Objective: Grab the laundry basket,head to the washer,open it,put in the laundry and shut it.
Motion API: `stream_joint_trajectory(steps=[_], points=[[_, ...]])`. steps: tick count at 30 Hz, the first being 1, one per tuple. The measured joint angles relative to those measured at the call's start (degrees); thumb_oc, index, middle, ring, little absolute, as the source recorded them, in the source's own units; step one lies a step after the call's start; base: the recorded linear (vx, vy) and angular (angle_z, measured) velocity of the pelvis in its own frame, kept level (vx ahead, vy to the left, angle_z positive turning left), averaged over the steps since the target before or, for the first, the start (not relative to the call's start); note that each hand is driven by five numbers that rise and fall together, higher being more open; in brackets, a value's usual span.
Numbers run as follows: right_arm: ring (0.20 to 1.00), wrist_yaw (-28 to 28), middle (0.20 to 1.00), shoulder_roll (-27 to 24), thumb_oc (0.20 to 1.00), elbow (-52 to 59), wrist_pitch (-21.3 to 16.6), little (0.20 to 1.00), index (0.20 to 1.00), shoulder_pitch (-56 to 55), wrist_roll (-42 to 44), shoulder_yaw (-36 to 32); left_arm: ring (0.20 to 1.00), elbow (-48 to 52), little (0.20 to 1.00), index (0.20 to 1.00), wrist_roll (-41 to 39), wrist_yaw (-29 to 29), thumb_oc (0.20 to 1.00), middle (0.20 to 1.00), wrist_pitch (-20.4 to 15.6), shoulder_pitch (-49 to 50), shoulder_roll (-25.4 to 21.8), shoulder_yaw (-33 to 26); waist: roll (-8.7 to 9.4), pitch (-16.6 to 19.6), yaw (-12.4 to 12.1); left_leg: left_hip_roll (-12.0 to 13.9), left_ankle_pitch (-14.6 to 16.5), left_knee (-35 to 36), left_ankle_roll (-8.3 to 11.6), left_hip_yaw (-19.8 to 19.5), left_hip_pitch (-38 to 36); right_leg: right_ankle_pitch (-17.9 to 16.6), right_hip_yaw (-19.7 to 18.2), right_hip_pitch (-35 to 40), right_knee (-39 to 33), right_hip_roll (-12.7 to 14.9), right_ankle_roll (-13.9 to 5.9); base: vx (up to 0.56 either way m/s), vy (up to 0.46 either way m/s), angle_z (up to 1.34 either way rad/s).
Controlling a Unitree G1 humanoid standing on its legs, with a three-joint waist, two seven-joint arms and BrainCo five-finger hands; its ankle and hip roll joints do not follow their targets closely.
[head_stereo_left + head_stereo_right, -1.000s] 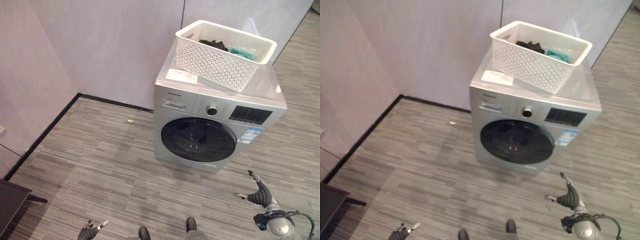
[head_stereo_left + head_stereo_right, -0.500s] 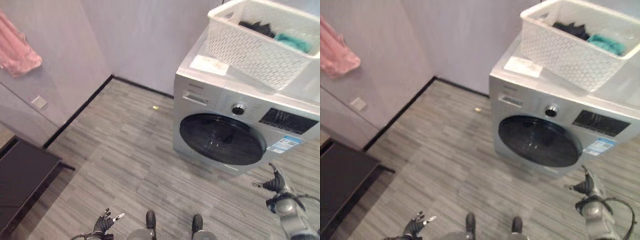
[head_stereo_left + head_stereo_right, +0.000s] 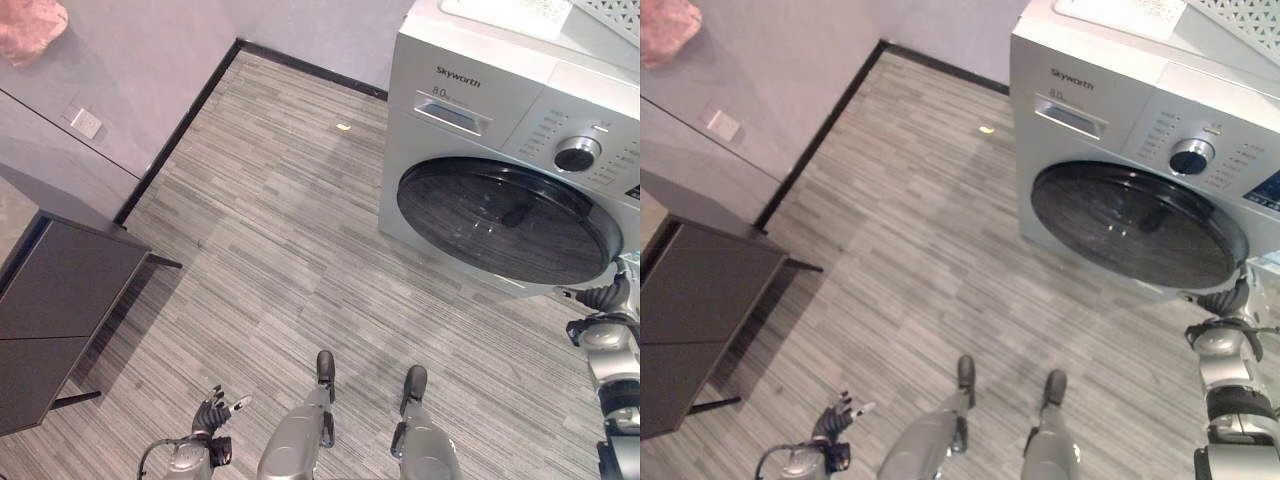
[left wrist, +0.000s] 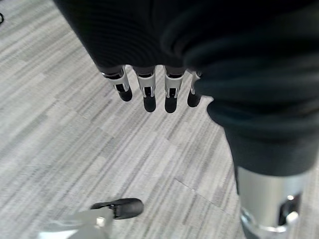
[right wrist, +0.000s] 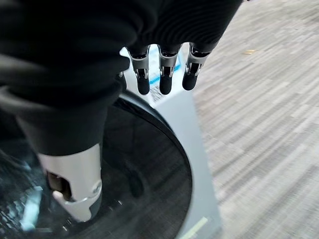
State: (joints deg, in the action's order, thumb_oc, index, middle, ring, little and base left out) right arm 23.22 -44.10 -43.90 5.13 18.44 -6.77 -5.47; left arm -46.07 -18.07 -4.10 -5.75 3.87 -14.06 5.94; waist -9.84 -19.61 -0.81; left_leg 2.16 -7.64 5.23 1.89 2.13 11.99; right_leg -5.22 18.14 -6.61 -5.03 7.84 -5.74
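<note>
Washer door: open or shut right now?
Shut. The round dark door sits flush in the washer front; right hand is beside its rim.

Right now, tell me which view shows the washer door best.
The left eye view: the whole round dark washer door shows, shut. The right eye view matches it nearly. The right wrist view shows part of the glass close up, behind the right hand.

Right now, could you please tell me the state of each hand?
Left hand: open, holding nothing, over the floor.
Right hand: open, holding nothing, beside the washer door.
</note>
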Motion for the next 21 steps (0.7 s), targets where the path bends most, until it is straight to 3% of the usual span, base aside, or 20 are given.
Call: stream_joint_trajectory(steps=[5,11,17,21], points=[[1.000,2.2,1.000,2.8,1.000,12.9,0.1,1.000,1.000,-9.2,0.2,-7.5,1.000,0.0,1.000,1.000,0.1,-0.1,1.000,1.000,0.0,-1.4,-0.2,-0.3,1.80,-1.1,0.6,-0.1,0.0,0.1,0.01,-0.1,-1.2,0.1,0.0,1.2,0.0,0.0,0.05,0.05,-0.060,0.02],[1.000,4.5,1.000,5.2,1.000,13.1,0.2,1.000,1.000,-12.5,0.3,-10.3,1.000,0.5,1.000,1.000,0.2,-0.1,1.000,1.000,0.4,-0.8,-1.4,-0.6,3.64,-1.9,2.0,0.0,0.8,0.4,-0.38,-0.1,-1.1,0.5,-0.4,1.4,0.0,0.1,0.22,0.00,-0.033,-0.01],[1.000,5.0,1.000,5.1,1.000,8.3,0.0,1.000,1.000,-4.4,1.8,-5.3,1.000,1.8,1.000,1.000,0.0,-0.3,1.000,1.000,0.3,-0.8,-1.7,0.6,3.47,-1.7,1.9,0.1,-0.2,0.1,-0.38,0.2,0.4,-0.4,-0.7,-0.6,0.0,0.1,0.22,-0.03,-0.026,-0.02],[1.000,5.1,1.000,4.3,1.000,2.9,-0.5,1.000,1.000,3.4,5.2,-2.1,1.000,2.9,1.000,1.000,-1.9,-0.4,1.000,1.000,-0.4,-1.1,-2.2,1.8,2.03,-1.5,0.5,0.0,-0.6,0.0,-0.31,0.0,1.7,-0.4,-0.3,-1.7,0.0,0.2,0.20,-0.01,-0.026,0.06]])
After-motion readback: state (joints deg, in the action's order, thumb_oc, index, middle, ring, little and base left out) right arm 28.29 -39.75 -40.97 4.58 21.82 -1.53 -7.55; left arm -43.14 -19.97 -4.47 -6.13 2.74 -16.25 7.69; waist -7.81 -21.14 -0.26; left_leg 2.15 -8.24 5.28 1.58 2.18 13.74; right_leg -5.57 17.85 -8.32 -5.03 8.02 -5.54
